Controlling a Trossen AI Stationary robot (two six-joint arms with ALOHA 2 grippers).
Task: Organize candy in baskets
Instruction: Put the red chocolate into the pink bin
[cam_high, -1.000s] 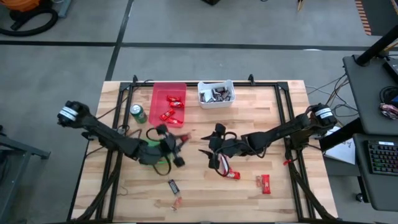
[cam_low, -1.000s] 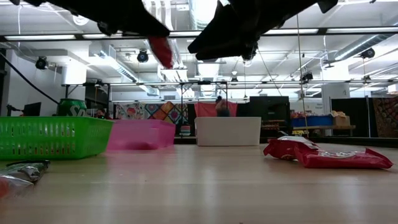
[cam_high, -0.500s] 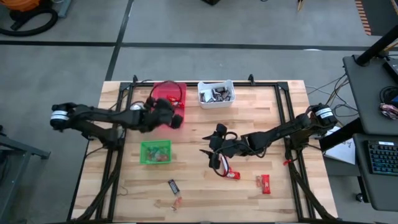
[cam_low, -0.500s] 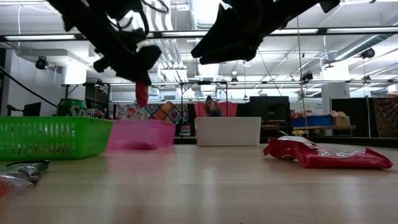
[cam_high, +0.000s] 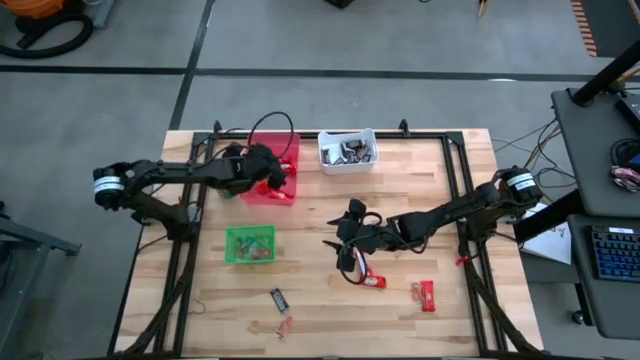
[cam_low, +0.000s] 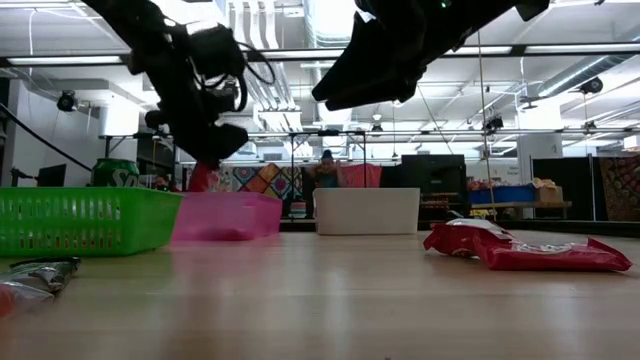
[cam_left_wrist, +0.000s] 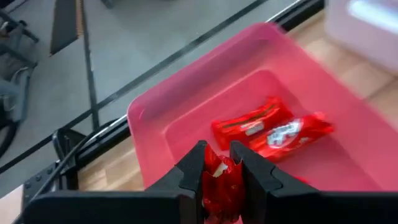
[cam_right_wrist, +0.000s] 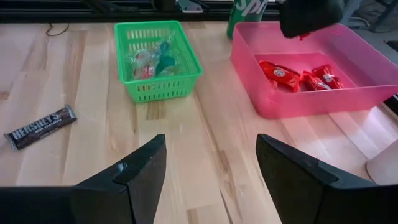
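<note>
My left gripper (cam_high: 276, 180) hangs over the long red basket (cam_high: 283, 150) at the far left and is shut on a red-wrapped candy (cam_left_wrist: 221, 180). At least three more red bars (cam_left_wrist: 267, 127) lie on that basket's floor. The green basket (cam_high: 250, 245) holds mixed pieces, and the white basket (cam_high: 347, 150) holds dark and silver bars. My right gripper (cam_high: 350, 248) hovers open over the table's middle, with nothing between its fingers (cam_right_wrist: 134, 180). Below and to its right, a red candy (cam_high: 372, 281) lies flat on the wood. My left gripper pinches the red-wrapped candy between its two fingers (cam_left_wrist: 194, 168). One end of the wrapper (cam_left_wrist: 216, 167) shows in the gap by the fingertips. The fingers slant downward from the table's left. The candy (cam_low: 200, 176) hangs below them, lifted clear above the red basket.
A second red candy (cam_high: 426, 295) lies at the near right. A dark Hershey's bar (cam_high: 279, 298) and a small piece (cam_high: 285, 323) lie near the front edge. A green soda can (cam_right_wrist: 249, 7) stands beside the red basket. A black frame borders the table.
My left gripper has swung from over the green basket toward the table's far edge, turning as it went. It now stands above the red basket, still shut on the red candy. The green basket is uncovered again. My right gripper has kept its place.
</note>
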